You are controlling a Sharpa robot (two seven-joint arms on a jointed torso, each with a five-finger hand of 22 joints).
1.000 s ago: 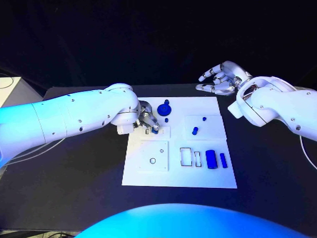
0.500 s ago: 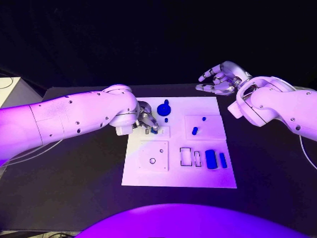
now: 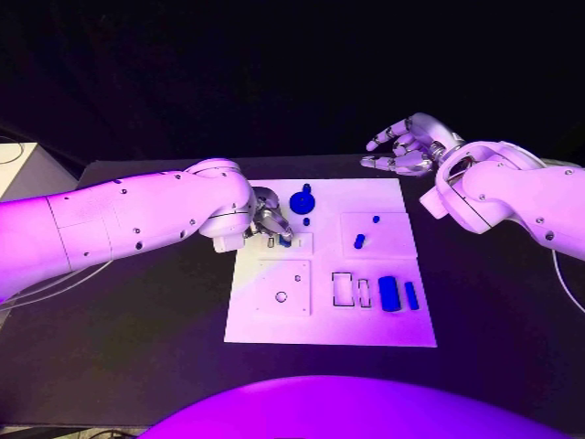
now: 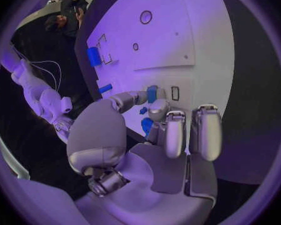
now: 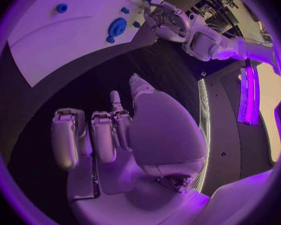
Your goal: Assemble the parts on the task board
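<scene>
Head view: white board (image 3: 332, 325) lies mid-worktop (image 3: 134, 366). Left robot hand (image 3: 269, 222) is over the board's far-left part, fingers drawn together on a small blue peg (image 3: 285, 241), which sits at a small rectangular recess on the board. Left wrist view confirms it: fingertips (image 4: 154, 108) pinch the peg (image 4: 152, 93) just above the board surface (image 4: 197, 30), beside a narrow slot.

Right robot hand (image 3: 405, 146) is off the board, raised beyond its far-right corner, fingers spread and lightly curled, holding nothing. Right wrist view shows the same hand (image 5: 109, 130) empty above the dark worktop, with the board (image 5: 65, 40) well apart from it.

Other parts on the board:
- round blue knob (image 3: 303, 201), at the far edge, just beside the left robot hand;
- small blue dot (image 3: 306, 220), close behind the knob;
- short blue pin (image 3: 360, 241), in the square plate at the right;
- blue block (image 3: 390, 294) and thinner blue bar (image 3: 411, 294), side by side near the right edge, next to two empty rectangular slots (image 3: 351, 290).
</scene>
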